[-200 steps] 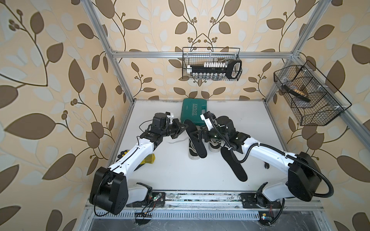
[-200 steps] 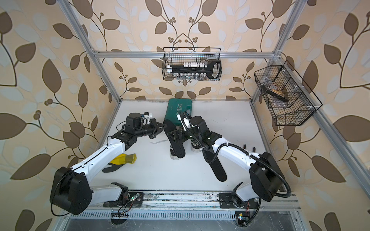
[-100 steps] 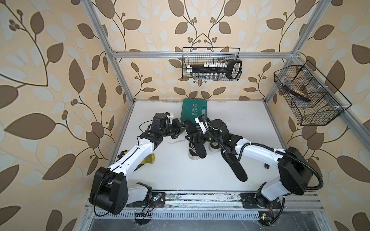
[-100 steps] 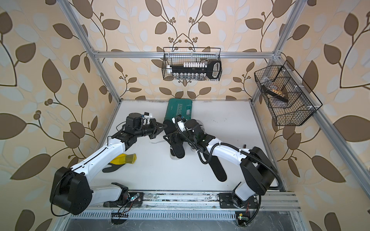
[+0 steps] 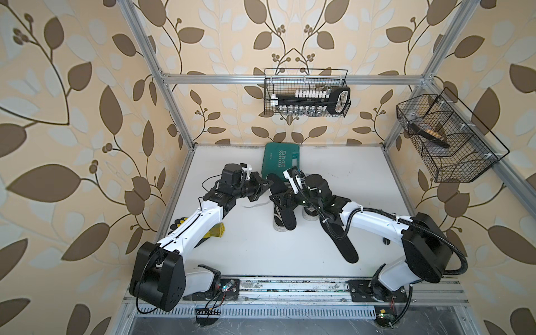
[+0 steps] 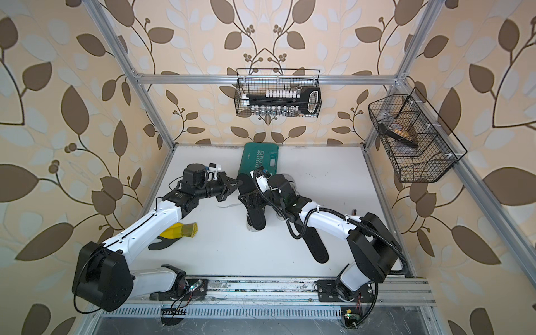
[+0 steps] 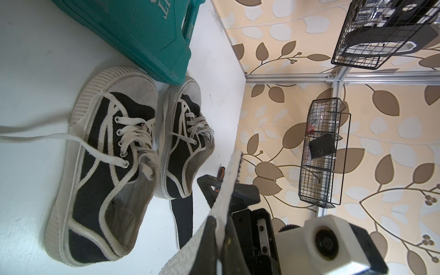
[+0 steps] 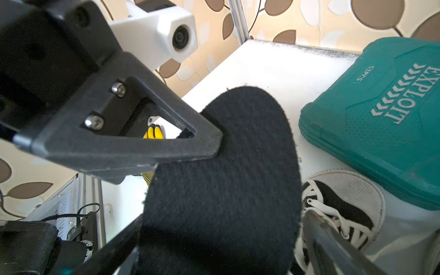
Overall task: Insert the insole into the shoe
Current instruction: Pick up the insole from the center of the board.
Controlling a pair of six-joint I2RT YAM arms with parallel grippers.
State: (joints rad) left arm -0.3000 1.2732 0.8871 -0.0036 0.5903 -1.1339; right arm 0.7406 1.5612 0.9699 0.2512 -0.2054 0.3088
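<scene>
Pinching one long edge of the black insole (image 8: 221, 190), the left fingers (image 8: 195, 142) were closed tight on it and held it up off the surface (image 5: 246, 246), tilted above the pair of sneakers. The right fingers (image 8: 328, 242) stood wide apart, one on each side of the insole's lower part, with no grip on it in the right wrist view.

In both top views the insole hung over the left shoe (image 7: 107, 166), the one nearer the left arm, with the right shoe (image 7: 188, 142) just beside it and both toes close against the green case (image 5: 280, 159). Whether the insole's lower end touched that shoe could not be told, since the top views looked down on it from above.

By the look of it the task was only partly done. The insole had been lifted and brought over the shoe, but none of it sat inside; in the left wrist view both shoe openings showed bare grey lining. What remained was to steer the front end into the opening, slide it toward the toe and press the heel end flat. A second insole (image 5: 339, 240) lay flat on the surface under the right arm, apart from both shoes.
</scene>
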